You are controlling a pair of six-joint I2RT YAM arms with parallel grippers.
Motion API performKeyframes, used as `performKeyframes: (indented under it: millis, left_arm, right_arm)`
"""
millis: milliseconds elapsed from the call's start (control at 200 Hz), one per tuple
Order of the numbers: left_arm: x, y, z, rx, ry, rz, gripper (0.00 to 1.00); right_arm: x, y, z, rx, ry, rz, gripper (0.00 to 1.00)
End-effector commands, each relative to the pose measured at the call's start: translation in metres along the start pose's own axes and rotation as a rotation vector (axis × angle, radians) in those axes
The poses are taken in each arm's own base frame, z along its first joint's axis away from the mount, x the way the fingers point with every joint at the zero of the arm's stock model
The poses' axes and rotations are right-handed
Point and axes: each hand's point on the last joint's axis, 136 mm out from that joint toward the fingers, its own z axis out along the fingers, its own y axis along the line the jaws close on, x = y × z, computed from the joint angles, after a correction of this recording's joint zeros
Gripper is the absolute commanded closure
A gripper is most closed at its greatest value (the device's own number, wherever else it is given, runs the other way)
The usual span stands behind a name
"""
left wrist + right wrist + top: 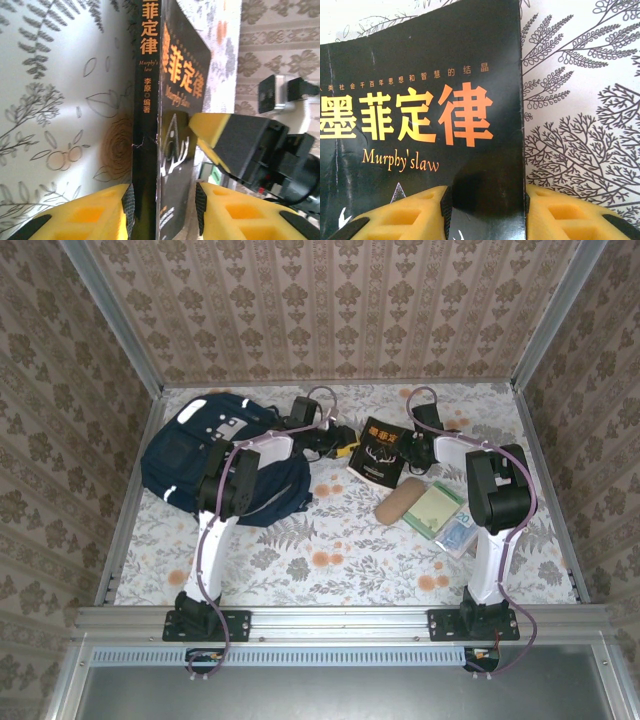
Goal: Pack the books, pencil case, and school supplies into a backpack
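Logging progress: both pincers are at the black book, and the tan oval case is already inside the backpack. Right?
Not quite. The left pincer and right pincer are at the black book, but the top external view shows the tan oval case lying on the table beside the pale green box, outside the backpack.

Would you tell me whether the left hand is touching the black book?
Touching: the left wrist view shows the left hand straddling the black book, pads against its spine and cover.
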Motion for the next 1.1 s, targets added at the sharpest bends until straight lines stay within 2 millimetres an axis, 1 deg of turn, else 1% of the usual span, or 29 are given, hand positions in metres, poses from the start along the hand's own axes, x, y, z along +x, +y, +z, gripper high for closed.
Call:
performKeyframes:
  millis: [0, 50, 95, 180, 255, 375, 505, 580, 665, 790, 870, 955, 1020, 1095]
  left_arm:
    - [0.025, -0.054, 0.011, 0.196, 0.095, 0.051, 0.6]
    - [0.023, -0.056, 0.013, 0.225, 0.09, 0.038, 0.61]
    - [0.023, -0.052, 0.015, 0.216, 0.085, 0.032, 0.62]
    - [0.025, -0.04, 0.016, 0.122, 0.079, 0.066, 0.61]
    - [0.033, -0.03, 0.017, 0.041, 0.111, 0.102, 0.61]
    - [0.04, -0.026, 0.022, 0.016, 0.143, 0.107, 0.61]
    - [0.04, -0.03, 0.029, 0.079, 0.125, 0.045, 0.62]
    - [0.041, -0.024, 0.031, 0.053, 0.126, 0.011, 0.62]
    - [0.042, -0.019, 0.028, 0.009, 0.124, 0.03, 0.63]
    - [0.04, -0.019, 0.021, -0.013, 0.12, 0.047, 0.75]
    - [0.035, -0.024, 0.015, -0.011, 0.106, 0.056, 0.91]
    - [0.028, -0.033, 0.005, -0.002, 0.081, 0.072, 1.0]
    - [0.024, -0.045, -0.004, 0.017, 0.064, 0.093, 1.0]
    - [0.019, -0.061, -0.018, 0.05, 0.038, 0.116, 1.0]
  right_arm:
    - [0.026, 0.031, 0.008, -0.111, 0.096, -0.001, 0.58]
    - [0.026, 0.031, 0.008, -0.115, 0.097, 0.0, 0.58]
    - [0.027, 0.032, 0.008, -0.116, 0.098, 0.002, 0.58]
    - [0.025, 0.033, 0.007, -0.118, 0.095, 0.004, 0.58]
    - [0.025, 0.034, 0.005, -0.12, 0.095, 0.007, 0.58]
    - [0.026, 0.034, 0.005, -0.119, 0.096, 0.006, 0.58]
    - [0.026, 0.034, 0.005, -0.119, 0.098, 0.011, 0.58]
    - [0.025, 0.035, 0.004, -0.119, 0.097, 0.013, 0.58]
    - [0.025, 0.035, 0.005, -0.12, 0.096, 0.015, 0.58]
    - [0.024, 0.037, 0.002, -0.12, 0.095, 0.014, 0.57]
    - [0.022, 0.038, 0.0, -0.119, 0.091, 0.01, 0.56]
    - [0.019, 0.042, -0.008, -0.134, 0.086, -0.008, 0.52]
    - [0.016, 0.05, -0.017, -0.176, 0.091, -0.02, 0.47]
    - [0.012, 0.061, -0.028, -0.272, 0.105, -0.006, 0.43]
